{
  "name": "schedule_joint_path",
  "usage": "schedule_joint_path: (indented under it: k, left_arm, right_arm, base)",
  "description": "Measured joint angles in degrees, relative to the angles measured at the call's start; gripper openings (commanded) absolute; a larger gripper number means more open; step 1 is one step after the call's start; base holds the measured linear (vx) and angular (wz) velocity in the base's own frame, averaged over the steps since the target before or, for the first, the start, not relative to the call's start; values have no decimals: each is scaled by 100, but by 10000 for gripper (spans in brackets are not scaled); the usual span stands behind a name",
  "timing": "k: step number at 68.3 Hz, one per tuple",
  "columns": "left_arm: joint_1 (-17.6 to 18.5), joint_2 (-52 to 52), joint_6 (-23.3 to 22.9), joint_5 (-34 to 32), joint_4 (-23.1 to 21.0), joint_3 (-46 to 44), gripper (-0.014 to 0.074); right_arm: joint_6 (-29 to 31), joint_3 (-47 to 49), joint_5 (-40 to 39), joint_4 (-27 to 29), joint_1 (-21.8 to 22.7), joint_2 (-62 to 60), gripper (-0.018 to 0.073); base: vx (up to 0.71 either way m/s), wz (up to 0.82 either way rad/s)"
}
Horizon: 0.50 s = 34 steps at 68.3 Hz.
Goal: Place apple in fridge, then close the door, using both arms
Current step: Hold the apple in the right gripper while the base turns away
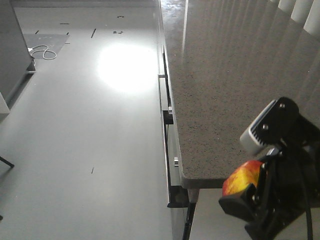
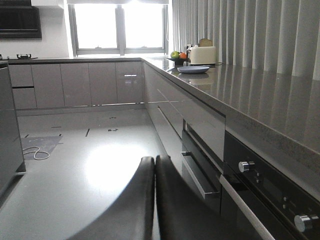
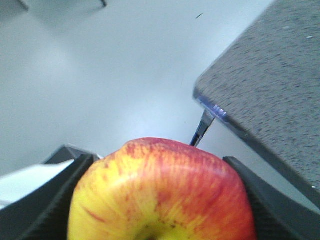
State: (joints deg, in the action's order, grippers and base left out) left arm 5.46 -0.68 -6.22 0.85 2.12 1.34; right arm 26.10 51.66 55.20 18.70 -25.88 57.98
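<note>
No readable text, labels, brands, numbers or signs in any view.

A glossy pale grey floor runs the length of the kitchen, with a bright patch of glare near its middle. On the right stands a long counter topped in speckled grey stone, with grey drawer fronts and metal handles below. A white cable coil lies on a darker mat at the far left. In the left wrist view, bright windows sit above a row of grey cabinets, and pale vertical curtains hang behind the counter. A toaster, a blue plate and a fruit bowl stand at the far end. A black oven front has chrome knobs.
</note>
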Motion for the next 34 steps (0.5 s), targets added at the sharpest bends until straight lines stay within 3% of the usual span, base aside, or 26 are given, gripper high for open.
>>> schedule_joint_path:
  k: [11, 34]
  left_arm:
    - [0, 0, 0, 0, 0, 0, -6]
    - [0, 0, 0, 0, 0, 0, -6]
  right_arm:
    - [-26, -420, 5, -232, -546, -485, 254]
    - [-56, -755, -97, -244, -600, -1432, 254]
  base:
    - [0, 0]
    - [0, 0]
